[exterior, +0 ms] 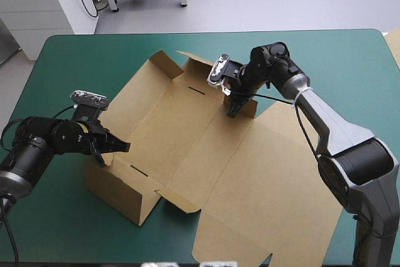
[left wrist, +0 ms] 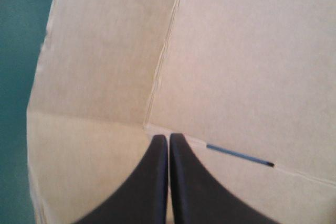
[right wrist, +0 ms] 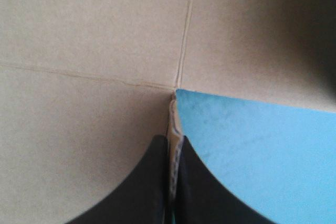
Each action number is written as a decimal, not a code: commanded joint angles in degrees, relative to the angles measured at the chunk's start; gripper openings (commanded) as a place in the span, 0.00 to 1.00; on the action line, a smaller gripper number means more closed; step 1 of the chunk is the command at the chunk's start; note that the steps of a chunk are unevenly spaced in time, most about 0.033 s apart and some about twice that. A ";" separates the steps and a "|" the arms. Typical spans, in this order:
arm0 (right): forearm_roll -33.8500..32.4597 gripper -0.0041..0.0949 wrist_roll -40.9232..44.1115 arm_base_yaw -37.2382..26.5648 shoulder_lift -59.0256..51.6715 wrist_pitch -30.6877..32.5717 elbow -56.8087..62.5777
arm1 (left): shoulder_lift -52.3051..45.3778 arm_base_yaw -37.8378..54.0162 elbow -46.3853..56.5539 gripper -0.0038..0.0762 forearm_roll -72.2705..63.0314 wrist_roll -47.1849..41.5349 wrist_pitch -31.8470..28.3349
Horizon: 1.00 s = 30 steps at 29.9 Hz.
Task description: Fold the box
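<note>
Most of box [left wrist: 236, 51] off-frame, L/R wrist views.

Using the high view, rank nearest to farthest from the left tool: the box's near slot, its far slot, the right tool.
From the left tool:
1. near slot, beside it on the box, left fold.
2. far slot, across the box, farther back.
3. right tool, just beyond that slot.

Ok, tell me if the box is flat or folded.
Partly folded: on the box, the left wall stands raised; the big near panel lies flat.
</note>
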 commanded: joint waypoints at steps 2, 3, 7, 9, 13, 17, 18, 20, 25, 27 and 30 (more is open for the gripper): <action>3.76 0.04 -8.52 1.98 -3.34 -5.00 -2.62 | -1.38 -0.10 -1.97 0.04 -1.11 -0.50 -2.33; 3.77 0.04 -10.35 2.83 -3.21 -5.24 -2.62 | -1.38 -0.10 -1.97 0.04 -1.11 -0.50 -2.33; 3.98 0.04 -13.92 5.92 -2.00 -6.50 -2.62 | -1.38 -0.10 -1.97 0.04 -1.66 -0.50 -2.33; 3.98 0.04 -13.92 7.54 -1.24 -8.43 -2.62 | -1.38 -0.10 -1.97 0.04 -2.19 -0.63 -2.23; 4.10 0.03 -15.81 9.73 -0.64 -9.87 -2.62 | -1.38 -0.10 -1.97 0.04 -2.95 -0.79 -2.23; 4.44 0.02 -14.98 10.54 -0.64 -9.50 -2.62 | -1.38 -0.10 -1.97 0.04 -3.35 -0.64 -2.23; 4.44 0.03 -14.42 10.54 -0.64 -9.36 -2.62 | -1.38 -0.10 -1.97 0.04 -3.40 -0.64 -2.23; 3.61 0.04 -11.66 10.54 -0.64 -9.36 -2.62 | -1.38 -0.10 -1.97 0.04 -3.57 -0.64 -2.13; 2.94 0.25 -10.28 10.54 -0.85 -9.36 -2.62 | -1.38 -0.10 -1.97 0.04 -3.57 -0.64 -2.11; 2.94 0.35 -10.28 10.54 -1.21 -9.36 -2.62 | -1.38 -0.10 -1.97 0.04 -3.57 -0.64 -2.11; 1.75 0.39 -10.28 10.54 -2.32 -9.28 -2.62 | -1.38 -0.10 -1.97 0.04 -3.34 -0.64 -2.11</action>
